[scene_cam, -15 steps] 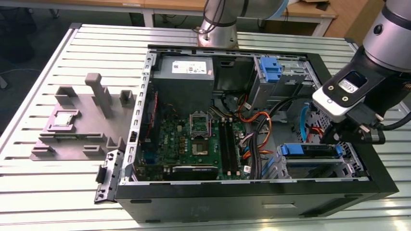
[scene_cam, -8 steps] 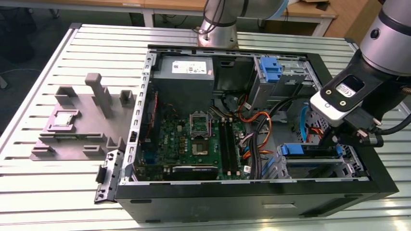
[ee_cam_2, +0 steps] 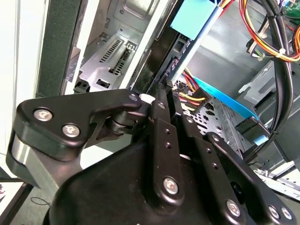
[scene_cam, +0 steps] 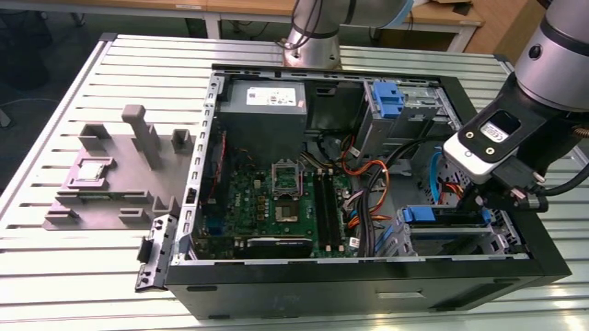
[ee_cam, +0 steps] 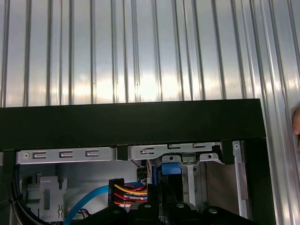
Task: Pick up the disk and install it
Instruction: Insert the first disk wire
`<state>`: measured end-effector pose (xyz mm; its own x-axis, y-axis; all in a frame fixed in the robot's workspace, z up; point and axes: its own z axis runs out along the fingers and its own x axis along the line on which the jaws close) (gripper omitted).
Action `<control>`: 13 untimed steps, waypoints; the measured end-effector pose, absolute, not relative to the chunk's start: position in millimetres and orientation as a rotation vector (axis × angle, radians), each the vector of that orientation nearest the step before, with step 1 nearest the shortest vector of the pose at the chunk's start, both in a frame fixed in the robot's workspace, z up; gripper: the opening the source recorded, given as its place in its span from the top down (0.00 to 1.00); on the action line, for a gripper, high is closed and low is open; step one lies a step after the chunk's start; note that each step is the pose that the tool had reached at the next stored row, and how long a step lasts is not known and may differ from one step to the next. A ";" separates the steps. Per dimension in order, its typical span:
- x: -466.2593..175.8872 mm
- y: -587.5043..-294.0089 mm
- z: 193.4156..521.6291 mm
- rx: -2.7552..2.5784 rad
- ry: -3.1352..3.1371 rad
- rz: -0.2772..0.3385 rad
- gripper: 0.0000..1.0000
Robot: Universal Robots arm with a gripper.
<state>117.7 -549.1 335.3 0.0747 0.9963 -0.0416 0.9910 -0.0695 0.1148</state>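
Disk (scene_cam: 442, 215) inside computer case (scene_cam: 368, 289)

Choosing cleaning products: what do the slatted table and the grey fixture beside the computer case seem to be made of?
The table looks like bare aluminium: silvery ribbed slats with soft glare. The grey fixture looks like matte plastic, possibly printed: uniform dull grey, blocky shapes, no shine.

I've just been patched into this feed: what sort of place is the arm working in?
Probably a lab or assembly test bench: an opened computer case lies on a slotted aluminium table, beside a grey parts fixture, with wooden desks behind.
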 end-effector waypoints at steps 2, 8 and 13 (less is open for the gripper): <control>117.7 -549.1 335.2 2.218 2.062 0.072 0.83; 116.9 -550.2 334.8 2.218 2.062 0.072 0.83; 116.5 -550.6 333.9 2.218 2.062 0.073 0.83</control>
